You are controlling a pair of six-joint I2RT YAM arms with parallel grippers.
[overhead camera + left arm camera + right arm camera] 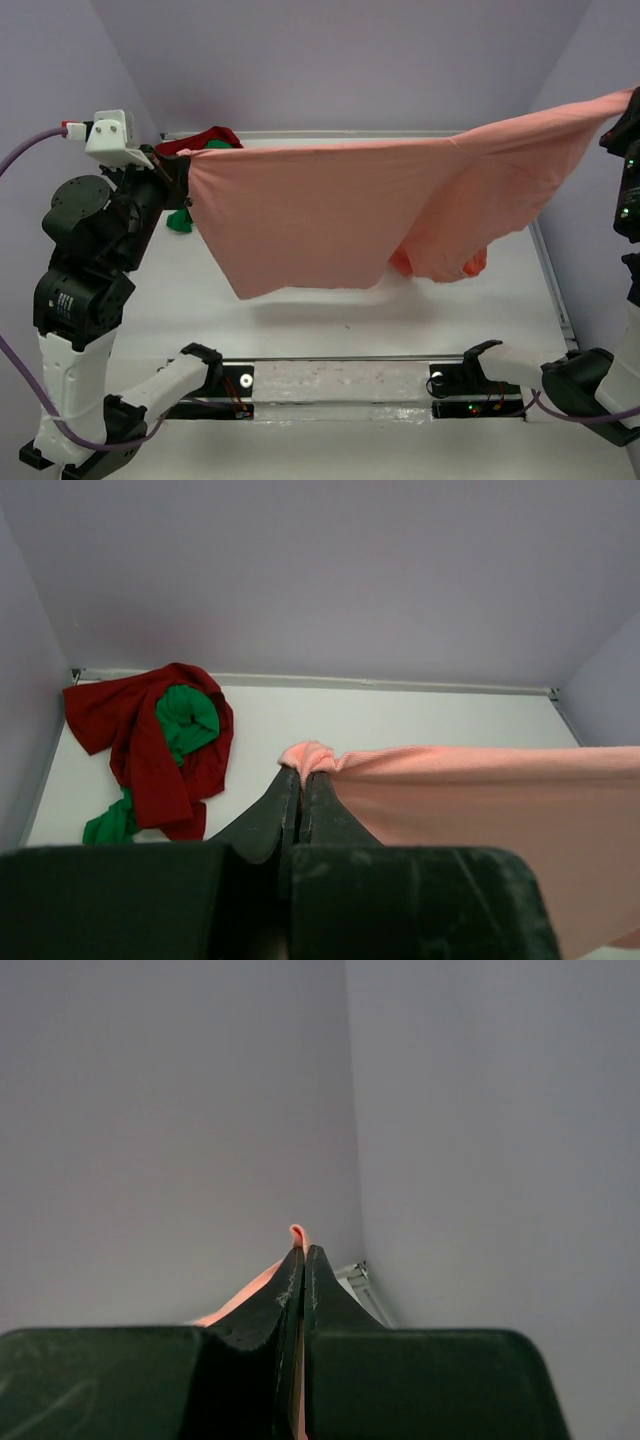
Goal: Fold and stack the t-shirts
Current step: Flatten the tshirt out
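**Pink shirt strung out between both arms, high over the bench**

And there it was: the left tool (302,776) had its jaws pressed tight together, a puckered corner of the salmon-pink t-shirt (330,215) pinched right at the tips. Over on the other side, the right tool (303,1252) was clamped just as hard, with only a small curl of pink cloth poking up above its closed fingertips.

Between them the salmon-pink t-shirt hung spread out like a banner. Its right end was held higher than its left, so the top edge ran on a slope. Beneath the shirt lay the white bench (330,330). The shirt's lower hem on the left side hung clear of it and cast a shadow. Towards the shirt's lower right, a bunched sleeve drooped; whether it touched the bench could not be told.

Behind the shirt's left end, the dark red t-shirt (140,735) lay crumpled in a heap, with the green t-shirt (190,715) tangled inside it and poking out below.

Room was tight at the shirt's ends. The grey walls (350,60) closed in beside both tools, the right one up near a wall corner. Below and in front of the shirt, the bench surface lay open, and a raised rim (553,290) ran beyond the shirt's right end.
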